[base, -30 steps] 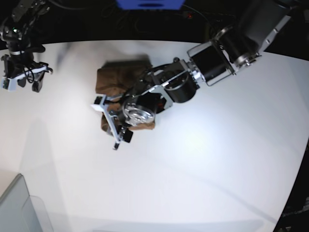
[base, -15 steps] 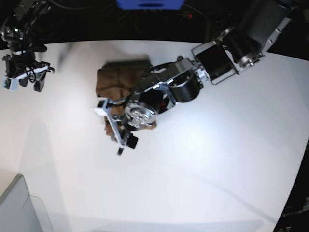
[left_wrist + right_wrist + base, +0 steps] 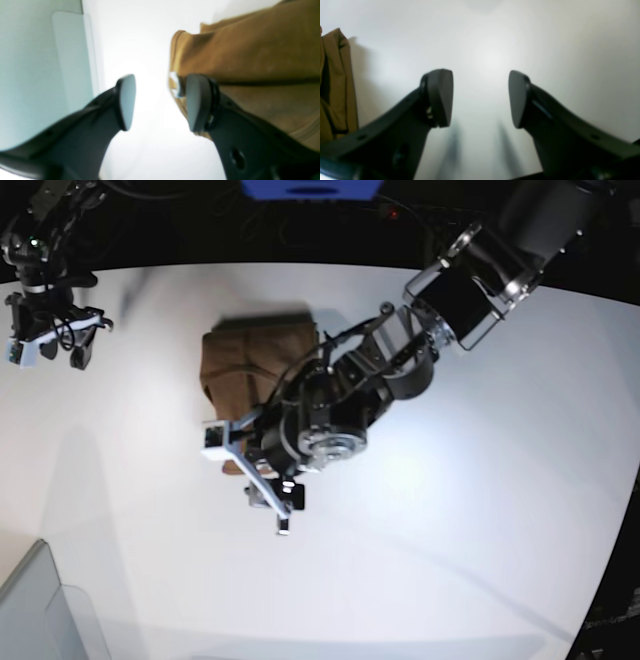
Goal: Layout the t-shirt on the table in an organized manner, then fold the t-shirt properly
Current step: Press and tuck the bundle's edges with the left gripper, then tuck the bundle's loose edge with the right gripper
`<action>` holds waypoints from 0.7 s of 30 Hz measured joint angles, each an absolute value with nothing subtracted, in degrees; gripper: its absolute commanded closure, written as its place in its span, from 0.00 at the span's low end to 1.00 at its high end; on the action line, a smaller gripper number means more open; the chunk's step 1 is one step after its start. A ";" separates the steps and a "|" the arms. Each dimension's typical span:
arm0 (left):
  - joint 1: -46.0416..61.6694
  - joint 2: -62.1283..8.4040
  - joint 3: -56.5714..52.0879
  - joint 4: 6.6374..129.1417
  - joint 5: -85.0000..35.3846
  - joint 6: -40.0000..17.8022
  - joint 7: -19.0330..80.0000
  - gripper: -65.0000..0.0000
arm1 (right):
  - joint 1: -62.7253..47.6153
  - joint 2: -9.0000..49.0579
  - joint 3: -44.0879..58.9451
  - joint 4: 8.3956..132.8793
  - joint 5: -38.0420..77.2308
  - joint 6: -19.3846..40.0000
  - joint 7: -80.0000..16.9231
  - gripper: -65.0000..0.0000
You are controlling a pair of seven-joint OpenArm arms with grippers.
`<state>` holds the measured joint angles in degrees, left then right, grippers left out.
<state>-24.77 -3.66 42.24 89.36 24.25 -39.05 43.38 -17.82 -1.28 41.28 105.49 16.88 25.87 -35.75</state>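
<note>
The tan-brown t-shirt [image 3: 248, 362] lies folded into a compact rectangle on the white table [image 3: 460, 520]. My left gripper [image 3: 248, 477] is open and empty, just in front of the shirt's near edge. In the left wrist view the left gripper [image 3: 161, 102] has bare table between its pads, and the shirt [image 3: 250, 55] lies behind the right finger with a small white tag [image 3: 174, 85] at its edge. My right gripper [image 3: 46, 348] hangs open at the far left, well away from the shirt. In the right wrist view the right gripper [image 3: 480, 97] is over bare table, and the shirt [image 3: 335, 82] shows at the left edge.
A translucent bin [image 3: 40, 610] stands at the front left corner and also shows in the left wrist view [image 3: 37, 75]. The left arm's forearm [image 3: 470, 275] reaches over the table from the back right. Dark background lies beyond the table's curved far edge.
My left gripper has moved off the shirt's front edge toward the front of the table, uncovering more of the folded shirt. The right arm has barely moved.
</note>
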 measured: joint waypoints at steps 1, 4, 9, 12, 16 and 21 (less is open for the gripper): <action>-24.53 -3.73 41.28 89.36 22.46 -39.03 43.53 0.52 | -17.80 -1.28 41.28 105.49 16.88 25.89 -35.73 0.45; -23.75 -3.77 38.68 89.30 18.68 -39.03 43.57 0.52 | -17.82 -1.28 41.28 105.49 16.88 25.89 -35.77 0.45; -22.85 -3.62 33.10 89.43 16.47 -39.00 43.92 0.52 | -17.82 -1.28 41.28 105.49 16.88 25.89 -35.77 0.45; -21.87 -3.49 27.86 89.49 16.32 -39.03 44.23 0.52 | -17.85 -1.30 41.30 105.49 16.88 25.89 -35.75 0.45; -19.09 -3.27 18.81 89.76 16.12 -39.05 43.99 0.52 | -17.85 -4.14 41.17 106.39 16.86 25.89 -35.75 0.46; -13.65 -3.36 -1.89 93.80 16.93 -38.68 44.71 0.52 | -17.80 -5.32 34.17 110.15 16.75 25.74 -35.48 0.46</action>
